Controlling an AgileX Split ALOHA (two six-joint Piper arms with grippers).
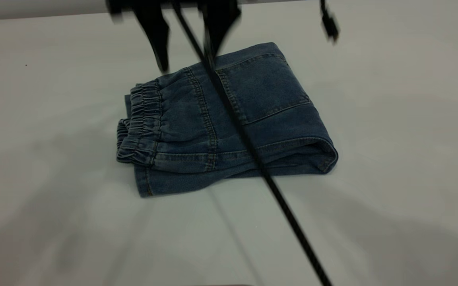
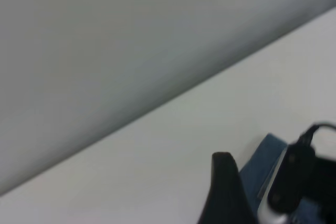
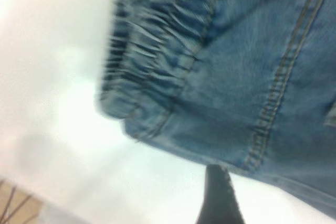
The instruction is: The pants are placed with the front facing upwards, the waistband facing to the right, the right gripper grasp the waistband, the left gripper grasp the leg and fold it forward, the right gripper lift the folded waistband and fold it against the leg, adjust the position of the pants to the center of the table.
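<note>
The blue denim pants (image 1: 229,119) lie folded into a compact bundle near the middle of the white table (image 1: 392,139), back pocket up. The gathered waistband (image 1: 139,123) sits at the bundle's left end and fills much of the right wrist view as waistband (image 3: 157,51) on pants (image 3: 252,87). My right gripper (image 1: 185,51) hangs open just above the pants' far edge, holding nothing; one finger (image 3: 218,198) shows over bare table. The left gripper finger (image 2: 226,192) shows off to the side, over bare table, with a corner of the pants (image 2: 262,163) beyond it.
A thick black cable (image 1: 276,190) runs diagonally across the pants toward the front edge. A small black plug (image 1: 329,24) dangles at the far right. The black body with a silver cylinder (image 2: 291,187) above the pants is my right gripper. Bare tabletop surrounds the bundle.
</note>
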